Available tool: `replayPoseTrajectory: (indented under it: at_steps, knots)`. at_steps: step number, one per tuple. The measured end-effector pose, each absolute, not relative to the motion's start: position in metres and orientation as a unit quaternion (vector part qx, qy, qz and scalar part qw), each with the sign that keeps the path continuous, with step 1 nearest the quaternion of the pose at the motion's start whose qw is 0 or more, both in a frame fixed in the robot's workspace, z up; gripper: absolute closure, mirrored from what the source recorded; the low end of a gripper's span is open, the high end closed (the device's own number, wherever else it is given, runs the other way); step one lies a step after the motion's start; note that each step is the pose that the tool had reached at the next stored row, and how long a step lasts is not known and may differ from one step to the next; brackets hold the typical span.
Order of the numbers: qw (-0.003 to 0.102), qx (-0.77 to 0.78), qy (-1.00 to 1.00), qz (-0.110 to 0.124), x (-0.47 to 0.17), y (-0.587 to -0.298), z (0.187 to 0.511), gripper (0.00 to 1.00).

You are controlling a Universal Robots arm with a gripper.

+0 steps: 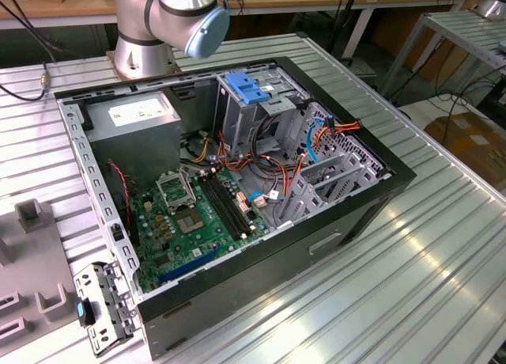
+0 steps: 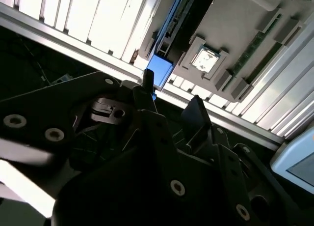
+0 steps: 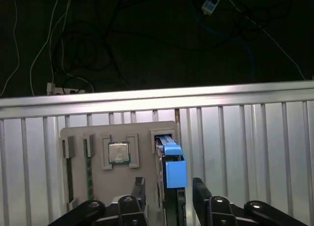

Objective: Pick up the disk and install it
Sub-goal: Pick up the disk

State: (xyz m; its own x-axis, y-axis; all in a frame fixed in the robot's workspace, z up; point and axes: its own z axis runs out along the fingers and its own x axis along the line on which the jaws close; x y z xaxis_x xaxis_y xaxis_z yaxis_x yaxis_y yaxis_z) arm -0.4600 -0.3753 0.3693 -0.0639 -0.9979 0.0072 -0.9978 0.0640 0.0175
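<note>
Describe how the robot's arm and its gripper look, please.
The arm is silver-grey metal with rounded joints and a light blue cap. The gripper is black, with two narrow fingers on linkage bars fastened by round silver pins.

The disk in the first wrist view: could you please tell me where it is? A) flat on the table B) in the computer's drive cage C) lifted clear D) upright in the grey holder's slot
D: the disk stands on edge in the grey holder, flanked by the open pincer.
</note>
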Motion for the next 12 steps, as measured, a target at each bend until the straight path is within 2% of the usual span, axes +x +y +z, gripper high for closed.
replayPoseTrajectory:
  at_steps: [2, 12]
  knots:
    - [0.009, 0.685, -0.728, -0.004, -0.460, -0.375, 0.366, 0.40]
    - [0.009, 0.706, -0.708, -0.004, -0.460, -0.371, 0.341, 0.40]
